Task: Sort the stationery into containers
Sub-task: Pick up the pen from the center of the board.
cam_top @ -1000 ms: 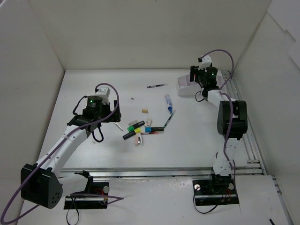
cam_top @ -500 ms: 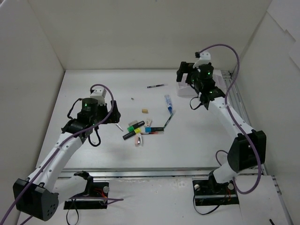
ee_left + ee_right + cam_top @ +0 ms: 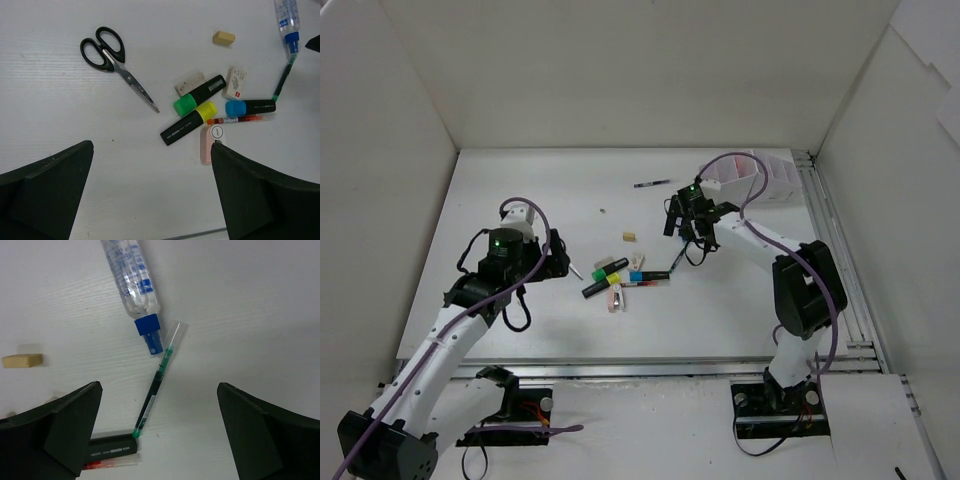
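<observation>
The stationery lies mid-table: black-handled scissors [image 3: 112,52], green-capped [image 3: 200,95], yellow-capped [image 3: 189,123] and blue-capped [image 3: 250,107] markers, a red pen [image 3: 234,120], a pink item [image 3: 206,145], white erasers [image 3: 235,83], a beige eraser [image 3: 223,38]. The blue-tipped tube [image 3: 131,282] and a green pen [image 3: 157,385] lie under my right gripper [image 3: 160,407], which is open and empty above them [image 3: 682,222]. My left gripper [image 3: 151,167] is open and empty, just left of the marker cluster [image 3: 558,262]. The white organiser [image 3: 760,172] stands at the back right.
A thin dark pen [image 3: 653,183] lies alone near the back, with a tiny scrap [image 3: 604,211] to its front left. White walls enclose the table on three sides. A metal rail [image 3: 830,250] runs along the right edge.
My right arm has swung from the organiser at the back right down to the tube and green pen. My left arm has drawn slightly back towards the near left.
</observation>
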